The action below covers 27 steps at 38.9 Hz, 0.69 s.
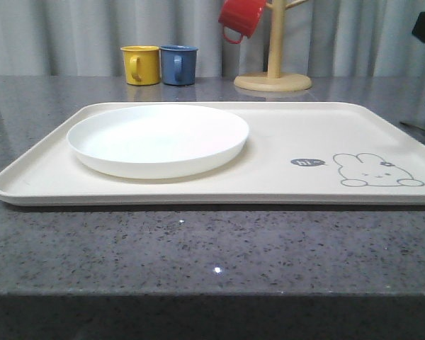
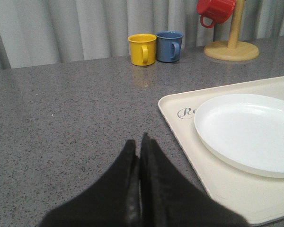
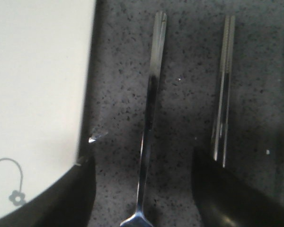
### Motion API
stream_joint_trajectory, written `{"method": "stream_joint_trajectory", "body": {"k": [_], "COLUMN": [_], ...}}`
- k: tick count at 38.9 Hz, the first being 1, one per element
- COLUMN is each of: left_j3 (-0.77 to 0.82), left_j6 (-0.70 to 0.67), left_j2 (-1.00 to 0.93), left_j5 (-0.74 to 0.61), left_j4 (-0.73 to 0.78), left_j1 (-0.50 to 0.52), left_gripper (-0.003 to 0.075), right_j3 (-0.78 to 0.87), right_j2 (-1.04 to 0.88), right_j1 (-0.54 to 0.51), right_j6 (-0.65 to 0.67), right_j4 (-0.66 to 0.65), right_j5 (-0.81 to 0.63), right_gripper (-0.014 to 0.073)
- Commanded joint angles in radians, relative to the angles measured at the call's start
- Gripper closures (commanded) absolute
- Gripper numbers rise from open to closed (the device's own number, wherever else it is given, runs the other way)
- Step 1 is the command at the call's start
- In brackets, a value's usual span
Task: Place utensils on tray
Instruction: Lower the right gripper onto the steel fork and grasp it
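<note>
left hand (image 2: 140, 151): matte black, tapered fingers | right hand (image 3: 144, 189): glossy black, rounded fingers

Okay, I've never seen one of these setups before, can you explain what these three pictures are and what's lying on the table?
This is a two-armed robot at a grey table. The front view looks forward over a cream tray carrying a white plate; behind stand a yellow mug, a blue mug and a wooden mug stand holding a red mug. The other two cameras sit on the wrists. The left end effector is shut and holds nothing. The right end effector is open, straddling a fork beside the chopsticks, off the tray.
</note>
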Motion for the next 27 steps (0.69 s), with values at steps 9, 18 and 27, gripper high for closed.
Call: {"method": "stream_joint_trajectory", "body": {"k": [9,18,27], "left_j3": [-0.028,-0.028,-0.028], "left_j6": [-0.008,-0.008,-0.008], "left_j2": [0.007,0.007,0.007], "left_j5": [-0.084,-0.084,-0.080], "left_j4": [-0.008,-0.008,-0.008], "left_j1": [0.000,0.000,0.000], "left_gripper": [0.0738,0.0738,0.0738], "right_j3": [-0.040,-0.040,-0.041], "right_j2": [0.075,0.100,0.099], "right_j1": [0.001,0.001,0.001], "right_j6": [-0.006,-0.006,-0.006], "right_j4": [0.001,0.001,0.001], "right_j5": [-0.029,-0.020,-0.004], "right_gripper": [0.0253,0.0295,0.0669]}}
